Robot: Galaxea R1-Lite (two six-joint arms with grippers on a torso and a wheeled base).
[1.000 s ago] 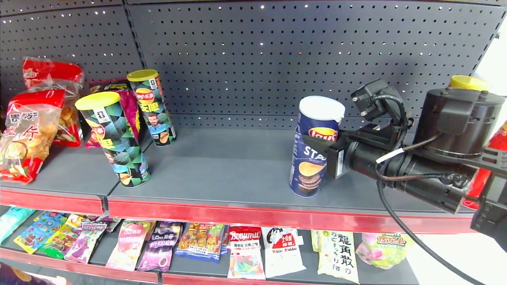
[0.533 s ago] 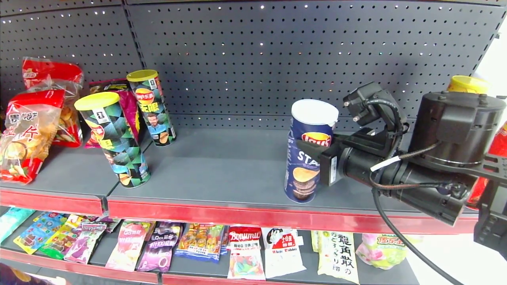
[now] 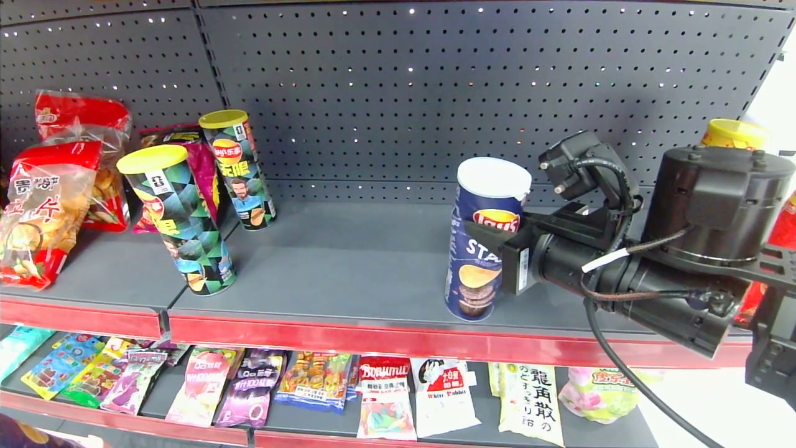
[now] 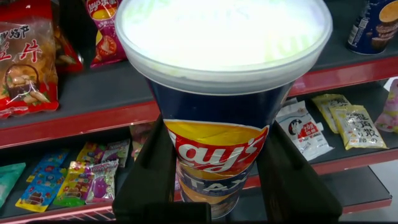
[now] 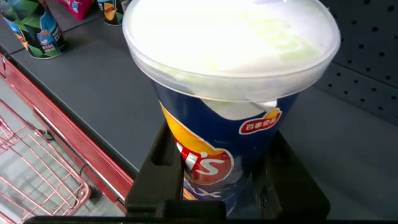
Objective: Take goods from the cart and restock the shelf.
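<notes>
A blue chip can (image 3: 484, 249) with a white lid stands slightly tilted near the front of the grey upper shelf (image 3: 348, 267). My right gripper (image 3: 484, 239), coming in from the right, is shut around its middle. Whether the base touches the shelf I cannot tell. The right wrist view looks down on the same can (image 5: 230, 99) between the dark fingers (image 5: 163, 165). A second blue can (image 4: 217, 155) with a white lid is in my left gripper (image 4: 217, 183), which is shut on it out in front of the shelves, away from the boards.
Two green patterned cans (image 3: 179, 224) (image 3: 239, 171) and red snack bags (image 3: 43, 205) fill the shelf's left end. A yellow-lidded can (image 3: 737, 132) stands at the far right. Bare board lies between. Packets (image 3: 385, 392) line the lower shelf. A red wire cart (image 5: 37, 180) is below the shelf's front lip.
My right gripper has carried the blue can a little to the left over the shelf. Most of that shift came early, and it has barely moved since.
</notes>
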